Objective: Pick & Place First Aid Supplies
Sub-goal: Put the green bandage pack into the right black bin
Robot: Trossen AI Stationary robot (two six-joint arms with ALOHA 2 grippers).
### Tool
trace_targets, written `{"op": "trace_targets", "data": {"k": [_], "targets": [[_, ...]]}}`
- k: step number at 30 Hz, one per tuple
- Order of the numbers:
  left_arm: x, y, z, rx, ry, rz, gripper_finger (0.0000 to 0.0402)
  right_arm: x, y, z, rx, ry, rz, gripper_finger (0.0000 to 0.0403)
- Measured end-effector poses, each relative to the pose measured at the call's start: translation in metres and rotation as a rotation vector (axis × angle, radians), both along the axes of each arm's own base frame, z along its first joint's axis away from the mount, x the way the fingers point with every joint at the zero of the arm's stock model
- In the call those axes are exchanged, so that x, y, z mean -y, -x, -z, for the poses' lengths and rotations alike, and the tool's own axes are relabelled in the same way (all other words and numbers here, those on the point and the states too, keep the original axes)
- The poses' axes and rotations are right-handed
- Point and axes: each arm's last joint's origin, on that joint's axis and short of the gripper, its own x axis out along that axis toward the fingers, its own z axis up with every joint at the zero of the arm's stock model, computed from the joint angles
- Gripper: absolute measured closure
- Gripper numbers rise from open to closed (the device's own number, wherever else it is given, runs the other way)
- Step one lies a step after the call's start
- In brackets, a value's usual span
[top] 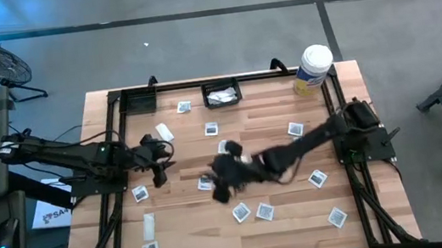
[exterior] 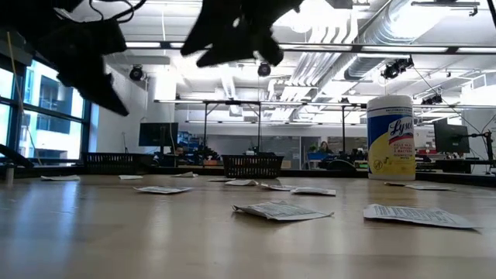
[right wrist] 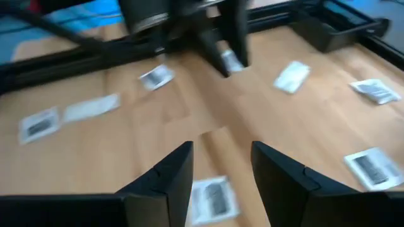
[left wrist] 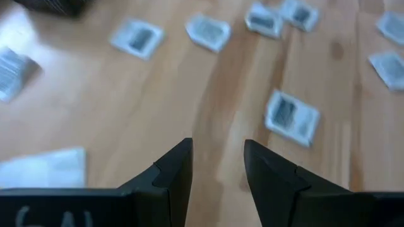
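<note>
Many small white first aid packets lie flat on the wooden table, among them squares with dark centres [top: 265, 211] [top: 318, 179] and a narrow strip [top: 148, 226]. My left gripper [top: 160, 165] hovers left of centre, open and empty [left wrist: 218, 165]; a square packet [left wrist: 291, 117] lies ahead of it. My right gripper [top: 219, 184] hovers at the table's middle, open and empty [right wrist: 221, 171], above a printed packet [right wrist: 214, 199]. In the low view both grippers [exterior: 91, 68] [exterior: 232, 35] hang well clear of the tabletop.
A black mesh basket [top: 222, 92] with white packets in it stands at the far edge, centre. A large white tub with a yellow label [top: 312, 69] stands at the far right. A black frame [top: 121, 111] runs round the table. The grippers are close together.
</note>
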Motion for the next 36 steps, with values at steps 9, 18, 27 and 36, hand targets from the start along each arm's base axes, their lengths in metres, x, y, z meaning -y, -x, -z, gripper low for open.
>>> {"op": "trace_targets", "data": {"k": [9, 18, 27, 36], "targets": [[-0.002, 0.018, 0.016, -0.201, 0.139, -0.150, 0.0261, -0.071, 0.026, 0.000, 0.008, 0.066, -0.088, 0.0259], [-0.012, 0.004, 0.022, -0.141, 0.042, -0.385, 0.0261, -0.086, 0.035, 0.000, 0.024, 0.108, -0.066, 0.0259], [-0.054, -0.026, 0.047, -0.207, 0.038, -0.564, 0.0261, -0.091, 0.037, 0.000, 0.028, 0.092, -0.079, 0.0258], [-0.078, -0.045, 0.075, -0.240, 0.058, -0.626, 0.0261, -0.093, 0.038, 0.000, 0.027, 0.088, -0.085, 0.0258]]}}
